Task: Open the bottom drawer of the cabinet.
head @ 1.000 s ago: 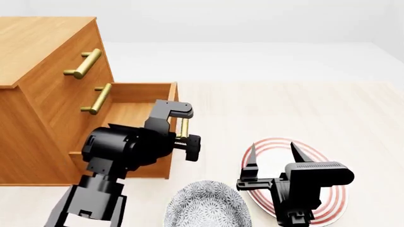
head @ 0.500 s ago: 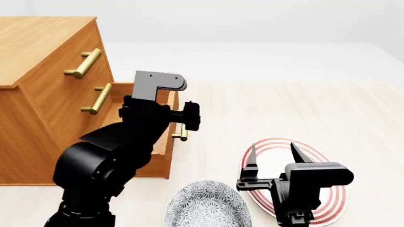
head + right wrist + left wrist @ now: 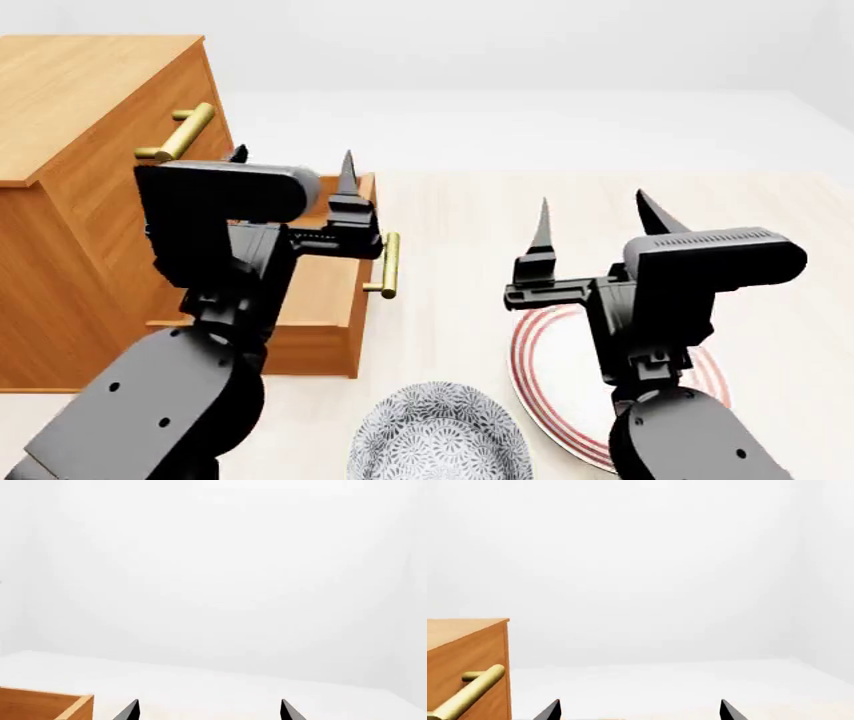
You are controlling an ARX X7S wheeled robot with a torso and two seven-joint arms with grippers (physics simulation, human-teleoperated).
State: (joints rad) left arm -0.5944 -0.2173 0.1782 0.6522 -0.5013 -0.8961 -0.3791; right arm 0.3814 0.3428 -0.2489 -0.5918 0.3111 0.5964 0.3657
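The left end effector [image 3: 294, 170] is raised in front of the cabinet [image 3: 80, 120], its two dark pointed fingers spread apart with nothing between them; one fingertip [image 3: 347, 165] stands up clearly in the head view, the other is only partly seen past the arm's body. In the left wrist view the same two tips [image 3: 550, 711] peek in, well apart, with only a white background between them. It hangs above the bottom drawer [image 3: 320, 300] and touches neither the drawer nor its brass handle [image 3: 388, 265].

The right end effector [image 3: 594, 225] is likewise released, fingers wide and pointing upward, holding nothing. It floats above a white plate with red rings [image 3: 534, 370] on the pale worktop [image 3: 574, 200]; the right wrist view shows its two tips [image 3: 283, 710] apart and a corner of the drawer's wooden box wall [image 3: 67, 705].

The bottom drawer is pulled well out from the cabinet, its plain wooden interior open to view, its front facing the plate and its brass bar handle free. Above it, the top drawer's handle [image 3: 180, 132] sits flush-fronted on the closed face; the middle handle is hidden behind the left arm. A grey patterned bowl [image 3: 434, 440] sits near the drawer's front corner, just beside the plate
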